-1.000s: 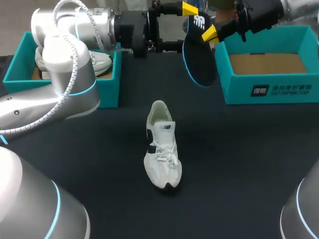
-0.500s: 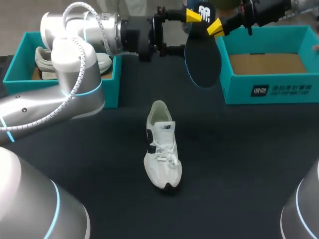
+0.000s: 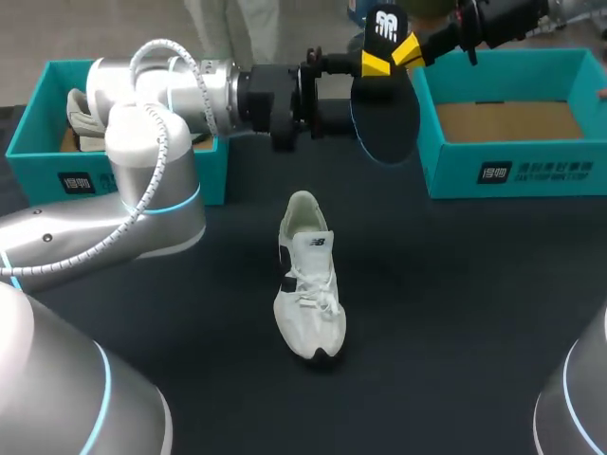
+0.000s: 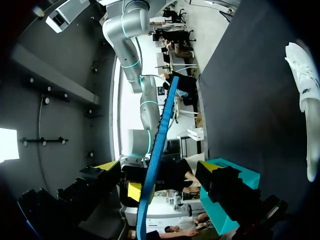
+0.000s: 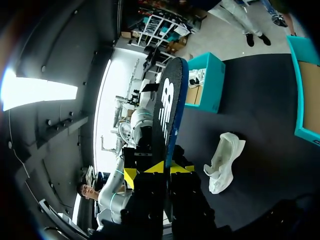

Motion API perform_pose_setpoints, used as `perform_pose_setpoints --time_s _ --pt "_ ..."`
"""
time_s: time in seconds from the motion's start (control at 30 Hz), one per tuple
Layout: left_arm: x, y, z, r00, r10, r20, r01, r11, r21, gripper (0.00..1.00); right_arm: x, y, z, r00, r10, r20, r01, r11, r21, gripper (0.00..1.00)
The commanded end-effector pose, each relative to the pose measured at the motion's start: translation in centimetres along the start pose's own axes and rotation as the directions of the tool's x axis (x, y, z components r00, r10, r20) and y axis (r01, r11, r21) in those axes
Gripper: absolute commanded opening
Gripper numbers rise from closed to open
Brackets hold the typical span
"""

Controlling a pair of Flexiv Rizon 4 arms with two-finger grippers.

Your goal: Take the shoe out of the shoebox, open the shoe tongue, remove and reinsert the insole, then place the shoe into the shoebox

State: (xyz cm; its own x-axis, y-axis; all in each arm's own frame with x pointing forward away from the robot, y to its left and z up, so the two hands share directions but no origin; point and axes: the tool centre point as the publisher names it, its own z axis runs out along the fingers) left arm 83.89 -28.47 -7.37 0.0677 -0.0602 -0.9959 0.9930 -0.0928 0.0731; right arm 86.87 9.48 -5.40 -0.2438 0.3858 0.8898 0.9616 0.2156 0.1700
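A white shoe (image 3: pixel 309 286) lies on the black table, toe toward me; it also shows in the wrist views (image 4: pixel 305 85) (image 5: pixel 223 161). Above the table's far side my right gripper (image 3: pixel 405 52) (image 5: pixel 163 168) is shut on the top end of a black insole (image 3: pixel 385 104) (image 5: pixel 168 107) with a blue edge, which hangs upright. My left gripper (image 3: pixel 368 80) (image 4: pixel 158 168) is open, a finger on each side of the insole (image 4: pixel 156 145), seen edge-on, without touching it. Beside that edge shows a yellow tip of the right gripper (image 4: pixel 134 191).
A teal shoebox (image 3: pixel 512 166) with a bare cardboard floor stands at the back right. A second teal box (image 3: pixel 43 156) at the back left holds another white shoe (image 3: pixel 83 106). My left arm (image 3: pixel 152 190) stretches across the left half of the table.
My left gripper has moved right until its open fingers straddle the insole. The right gripper has lifted the insole slightly and shifted it right. The shoe has not moved.
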Motion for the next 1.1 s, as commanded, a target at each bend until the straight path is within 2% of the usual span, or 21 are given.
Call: perform_pose_setpoints --time_s 0.03,0.17,0.2,0.23,0.27,0.3,0.33,0.37,0.47,0.57,0.67,0.9,0.97,1.03,1.07,1.1 --pt "0.1 -0.4 -0.4 1.0 0.007 0.005 -0.007 1.0 -0.011 1.0 -0.1 -0.3 0.0 1.0 0.01 0.003 -0.01 1.0 0.006 0.0" --pt "0.3 -0.2 -0.8 1.0 0.013 0.002 -0.013 1.0 -0.011 1.0 -0.2 -0.6 0.0 1.0 0.016 0.005 -0.016 1.0 0.008 0.0" --pt "0.3 -0.1 -0.9 1.0 0.013 0.002 -0.013 1.0 -0.011 0.96 -0.2 -0.7 0.0 1.0 0.017 0.004 -0.017 1.0 0.009 0.0" --pt "0.3 -0.1 -1.0 1.0 0.012 0.004 -0.012 1.0 -0.011 0.89 -0.2 -0.7 0.1 1.0 0.018 0.003 -0.018 1.0 0.01 0.0" --pt "0.3 0.0 -1.2 1.0 0.011 0.006 -0.011 1.0 -0.011 0.88 -0.3 -0.8 0.2 1.0 0.019 0.002 -0.019 1.0 0.011 0.0" --pt "0.3 0.0 -1.4 1.0 0.012 0.008 -0.012 1.0 -0.01 0.8 -0.3 -0.8 0.3 1.0 0.02 0.001 -0.02 1.0 0.012 0.0" --pt "0.2 0.0 -1.5 1.0 0.013 0.01 -0.013 1.0 -0.009 0.43 -0.3 -0.8 0.4 1.0 0.02 0.001 -0.02 1.0 0.013 0.0" --pt "0.2 0.0 -1.5 1.0 0.014 0.01 -0.014 1.0 -0.008 0.36 -0.3 -0.8 0.5 1.0 0.021 0.0 -0.021 1.0 0.014 0.0" --pt "0.1 0.3 -1.6 1.0 0.014 0.01 -0.014 1.0 -0.005 0.35 -0.4 -0.8 0.8 1.0 0.023 -0.004 -0.023 1.0 0.017 0.0" --pt "0.1 0.4 -1.8 1.0 0.011 0.008 -0.011 1.0 -0.003 0.39 -0.4 -0.7 1.0 1.0 0.024 -0.007 -0.024 1.0 0.019 0.0" --pt "0.3 1.1 -1.5 1.0 0.011 0.009 -0.011 1.0 -0.004 0.37 -0.4 -0.7 1.1 1.0 0.025 -0.011 -0.025 0.999 0.02 0.0" --pt "0.5 1.3 -1.1 1.0 0.006 0.012 -0.006 1.0 0.0 0.32 -0.3 -0.8 1.4 1.0 0.025 -0.018 -0.024 1.0 0.013 0.0" --pt "0.4 1.3 -0.8 1.0 0.006 0.015 -0.006 1.0 0.001 0.28 -0.3 -0.8 1.5 0.999 0.024 -0.021 -0.024 1.0 0.012 0.0" --pt "0.3 1.2 -0.5 1.0 0.005 0.016 -0.005 1.0 0.002 0.07 -0.3 -0.8 1.6 0.999 0.023 -0.024 -0.022 1.0 0.011 0.0" --pt "0.3 1.5 0.1 1.0 0.005 0.015 -0.005 1.0 0.002 0.01 -0.3 -0.8 1.6 0.999 0.022 -0.025 -0.022 1.0 0.01 0.0" --pt "0.2 1.6 0.3 1.0 0.003 0.014 -0.003 1.0 0.002 0.0 -0.3 -0.8 1.6 0.999 0.022 -0.025 -0.022 1.0 0.01 0.0"
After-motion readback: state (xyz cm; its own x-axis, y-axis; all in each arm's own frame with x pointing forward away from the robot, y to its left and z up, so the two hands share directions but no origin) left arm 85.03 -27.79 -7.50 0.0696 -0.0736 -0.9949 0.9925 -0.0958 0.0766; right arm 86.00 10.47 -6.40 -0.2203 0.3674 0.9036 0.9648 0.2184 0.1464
